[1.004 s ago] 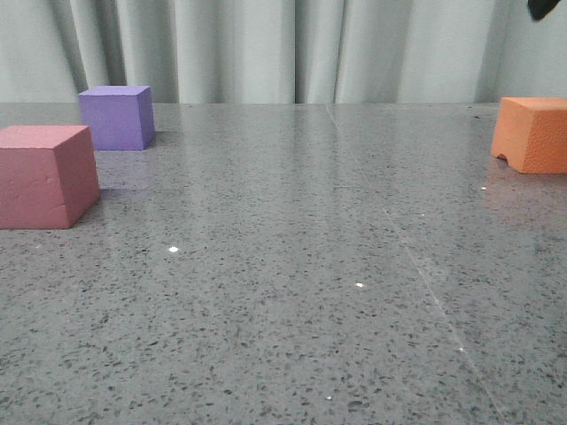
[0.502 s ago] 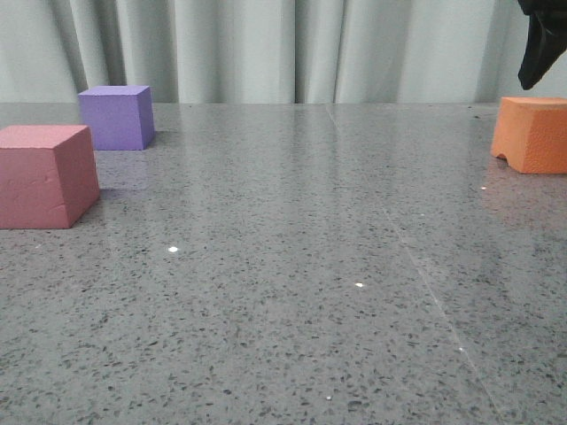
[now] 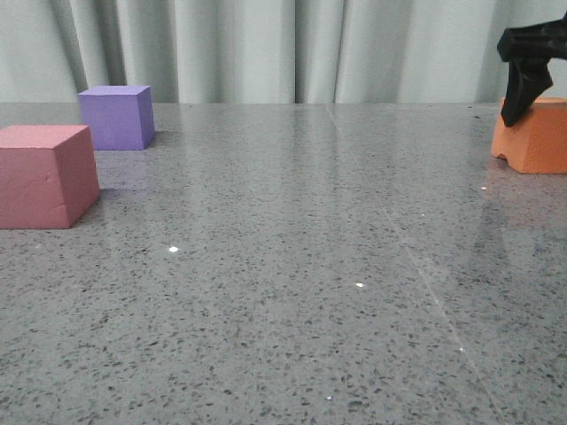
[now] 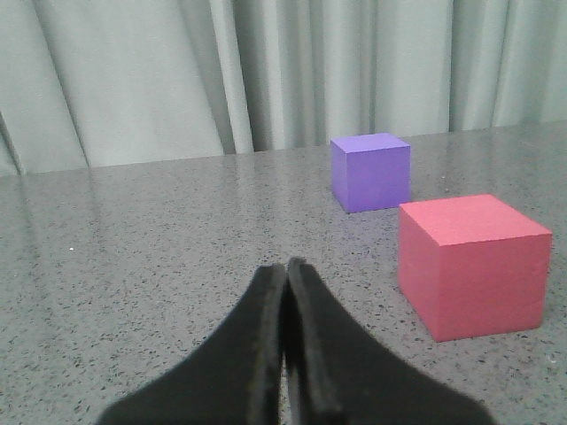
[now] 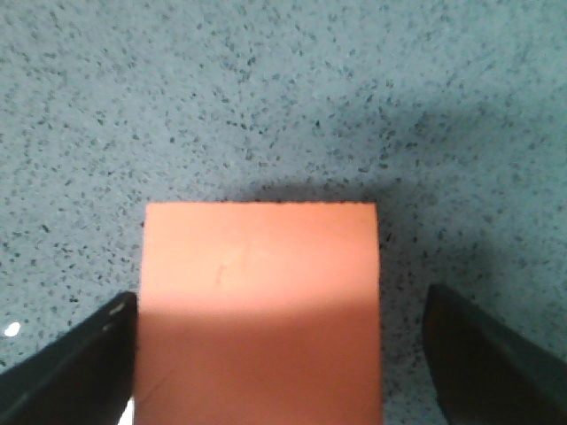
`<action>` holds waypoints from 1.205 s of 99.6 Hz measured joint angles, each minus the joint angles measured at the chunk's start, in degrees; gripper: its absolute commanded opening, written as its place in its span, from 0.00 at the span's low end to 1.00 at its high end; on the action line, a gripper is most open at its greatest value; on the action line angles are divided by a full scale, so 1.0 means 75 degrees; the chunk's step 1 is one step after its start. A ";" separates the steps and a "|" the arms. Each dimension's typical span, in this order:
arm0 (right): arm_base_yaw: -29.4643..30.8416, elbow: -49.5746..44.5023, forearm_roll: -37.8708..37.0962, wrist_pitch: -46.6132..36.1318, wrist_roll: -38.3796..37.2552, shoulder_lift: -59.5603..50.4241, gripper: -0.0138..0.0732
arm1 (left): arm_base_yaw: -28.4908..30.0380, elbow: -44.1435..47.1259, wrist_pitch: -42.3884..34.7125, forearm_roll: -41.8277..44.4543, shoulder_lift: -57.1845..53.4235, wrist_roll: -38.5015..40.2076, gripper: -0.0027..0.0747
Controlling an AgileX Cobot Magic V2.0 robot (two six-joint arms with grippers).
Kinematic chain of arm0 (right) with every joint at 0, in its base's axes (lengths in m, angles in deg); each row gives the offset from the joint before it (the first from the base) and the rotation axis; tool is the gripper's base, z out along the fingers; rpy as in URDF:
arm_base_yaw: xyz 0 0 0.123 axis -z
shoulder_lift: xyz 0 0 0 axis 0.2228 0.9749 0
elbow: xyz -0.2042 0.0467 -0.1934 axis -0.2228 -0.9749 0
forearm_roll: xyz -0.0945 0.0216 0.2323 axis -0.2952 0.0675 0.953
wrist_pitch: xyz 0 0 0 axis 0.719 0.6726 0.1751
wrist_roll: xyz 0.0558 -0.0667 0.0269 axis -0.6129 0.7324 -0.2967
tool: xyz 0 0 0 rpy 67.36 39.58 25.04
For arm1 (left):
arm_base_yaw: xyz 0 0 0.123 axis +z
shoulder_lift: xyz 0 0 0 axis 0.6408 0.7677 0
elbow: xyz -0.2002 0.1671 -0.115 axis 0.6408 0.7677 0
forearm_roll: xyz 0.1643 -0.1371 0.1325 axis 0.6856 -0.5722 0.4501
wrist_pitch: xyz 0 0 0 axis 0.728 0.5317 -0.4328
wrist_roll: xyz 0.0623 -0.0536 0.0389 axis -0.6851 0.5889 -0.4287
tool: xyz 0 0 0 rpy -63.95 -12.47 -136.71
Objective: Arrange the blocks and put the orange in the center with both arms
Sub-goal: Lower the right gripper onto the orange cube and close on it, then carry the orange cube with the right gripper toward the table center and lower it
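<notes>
Over the orange cube (image 5: 260,310) the right gripper (image 5: 266,354) hangs, fingers (image 5: 75,359) spread wide; left gripper (image 4: 285,354) fingers pressed together.

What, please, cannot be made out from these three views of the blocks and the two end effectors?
- Orange cube: the front view's right edge cuts it off, and the right end effector covers its top corner; the wrist view shows only its top.
- Right end effector: whether its fingers touch the cube's sides is unclear.
- Left end effector: absent from the front view, so its place relative to the pink-red cube and purple cube is uncertain.
</notes>
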 measured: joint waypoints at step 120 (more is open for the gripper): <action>-0.3171 0.1374 -0.0316 0.1131 -0.2405 -0.0024 0.39 | 0.0000 0.0000 0.0000 0.0000 0.0000 0.0000 0.01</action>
